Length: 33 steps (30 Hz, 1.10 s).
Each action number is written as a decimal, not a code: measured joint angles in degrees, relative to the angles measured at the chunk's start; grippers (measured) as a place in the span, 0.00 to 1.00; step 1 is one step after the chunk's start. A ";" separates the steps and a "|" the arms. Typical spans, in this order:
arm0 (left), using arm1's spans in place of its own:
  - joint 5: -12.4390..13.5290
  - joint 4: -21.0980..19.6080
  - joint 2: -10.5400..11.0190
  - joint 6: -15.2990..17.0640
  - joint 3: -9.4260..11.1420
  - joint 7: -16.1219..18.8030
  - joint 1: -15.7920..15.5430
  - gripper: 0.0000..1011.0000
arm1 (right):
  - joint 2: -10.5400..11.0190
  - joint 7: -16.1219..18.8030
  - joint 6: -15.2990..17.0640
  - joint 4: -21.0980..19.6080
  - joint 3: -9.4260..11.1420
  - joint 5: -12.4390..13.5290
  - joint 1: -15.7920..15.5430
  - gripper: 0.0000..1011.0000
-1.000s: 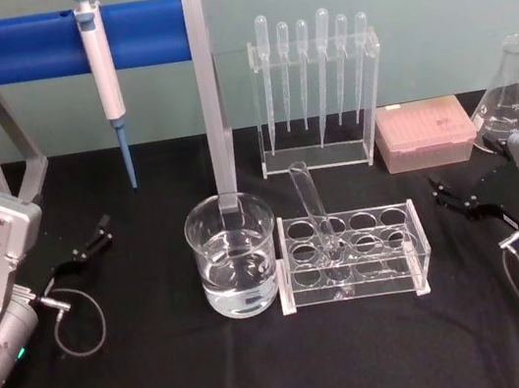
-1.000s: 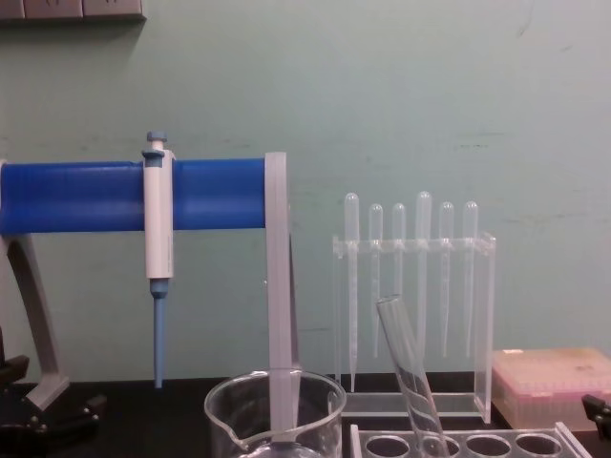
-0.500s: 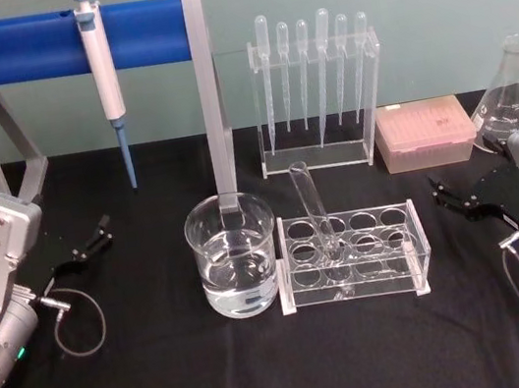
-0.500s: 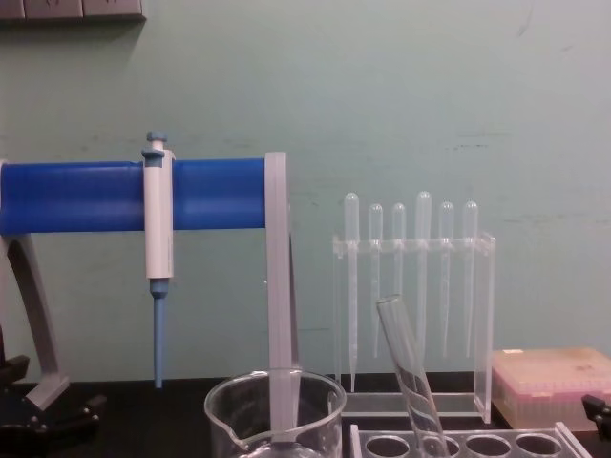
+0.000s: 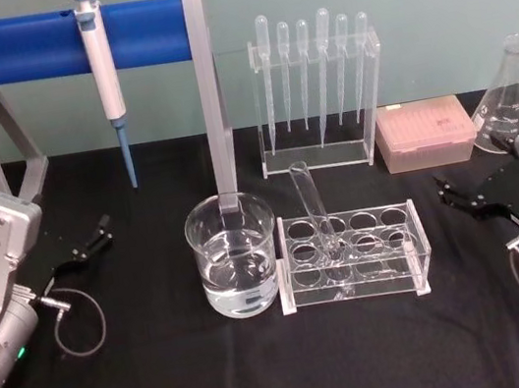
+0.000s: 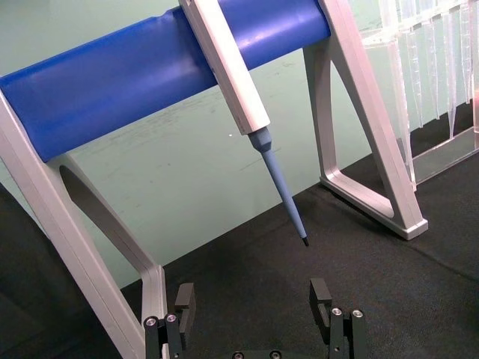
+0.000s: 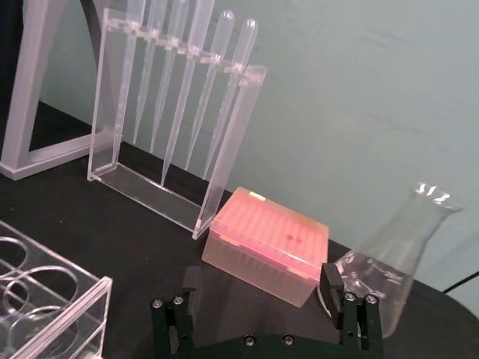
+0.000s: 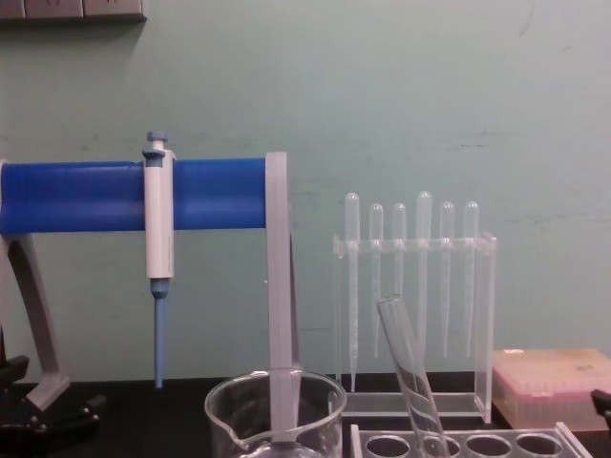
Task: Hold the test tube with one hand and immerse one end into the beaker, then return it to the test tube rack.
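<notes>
One test tube [image 5: 315, 210] stands rim-up in the rack [image 5: 418, 249], leaning left toward the single beaker [image 5: 235, 256], while the left gripper [image 5: 91, 240] and right gripper [image 5: 454, 193] both gape wide, empty.

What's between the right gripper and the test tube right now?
In the head view, the test tube rack's empty holes and a strip of bare black table lie between the right gripper and the test tube.
</notes>
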 joint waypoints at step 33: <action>0.00 0.00 0.00 0.00 0.00 0.00 0.00 0.99 | -2.64 19.87 14.40 -15.17 -3.91 5.07 2.46 0.99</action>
